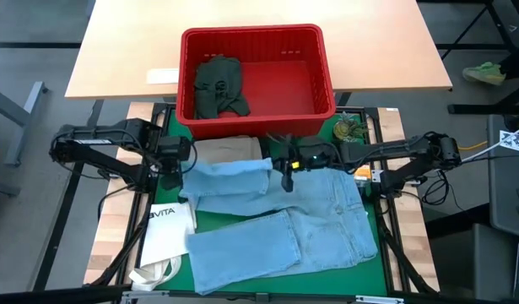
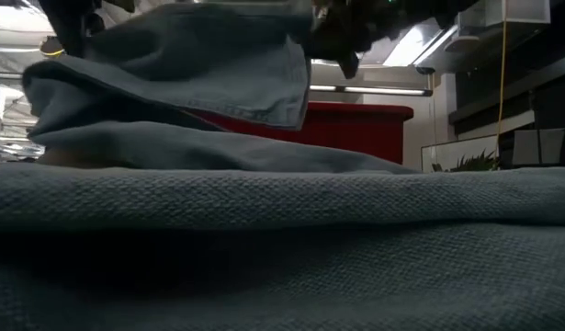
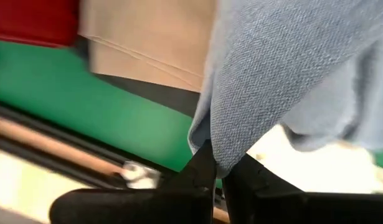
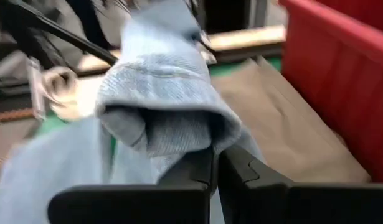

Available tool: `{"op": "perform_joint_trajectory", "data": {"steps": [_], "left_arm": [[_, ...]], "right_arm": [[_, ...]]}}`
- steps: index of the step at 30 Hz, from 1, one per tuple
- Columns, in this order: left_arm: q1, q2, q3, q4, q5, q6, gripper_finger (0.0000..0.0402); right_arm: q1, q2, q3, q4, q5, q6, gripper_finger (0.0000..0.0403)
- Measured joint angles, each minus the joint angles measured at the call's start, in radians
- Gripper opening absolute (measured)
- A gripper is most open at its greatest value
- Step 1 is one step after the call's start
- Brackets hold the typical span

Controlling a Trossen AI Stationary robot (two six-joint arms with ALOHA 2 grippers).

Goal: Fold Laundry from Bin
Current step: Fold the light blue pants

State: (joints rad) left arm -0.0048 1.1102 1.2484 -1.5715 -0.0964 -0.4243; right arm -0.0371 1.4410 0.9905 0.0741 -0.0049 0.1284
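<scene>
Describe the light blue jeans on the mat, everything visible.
The light blue jeans are soft, faded denim, spread across the green mat. One leg is lifted and pulled sideways between the left gripper and right gripper, both jaws pinched shut on its cloth. The other leg lies flat, partly over the white tote bag.

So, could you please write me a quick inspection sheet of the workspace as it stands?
Surface: green mat on a wooden table.
Job's things: light blue jeans spread on the mat; khaki trousers beside the red bin; dark green piece inside.
Clutter: white VITA tote bag.
Grippers: left gripper and right gripper both shut on the jeans' trouser leg.
Cables: yellow cable at right.
Surroundings: grey floor.
</scene>
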Motion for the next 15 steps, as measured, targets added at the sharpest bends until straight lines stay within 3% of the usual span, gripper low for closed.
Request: {"op": "perform_joint_trajectory", "data": {"steps": [3, 8, 15], "left_arm": [[0.0, 0.014, 0.0, 0.002, -0.092, -0.005, 0.0013], [0.0, 0.029, 0.0, 0.001, -0.128, -0.012, 0.0015], [0.0, 0.038, 0.0, 0.001, -0.175, -0.024, 0.0034]], "right_arm": [[-0.023, 0.0, 0.0, -0.079, 0.038, -0.004, 0.001], [-0.051, 0.0, 0.0, -0.186, 0.084, -0.005, 0.001], [-0.048, 0.0, 0.0, -0.198, 0.079, -0.006, 0.001]]}}
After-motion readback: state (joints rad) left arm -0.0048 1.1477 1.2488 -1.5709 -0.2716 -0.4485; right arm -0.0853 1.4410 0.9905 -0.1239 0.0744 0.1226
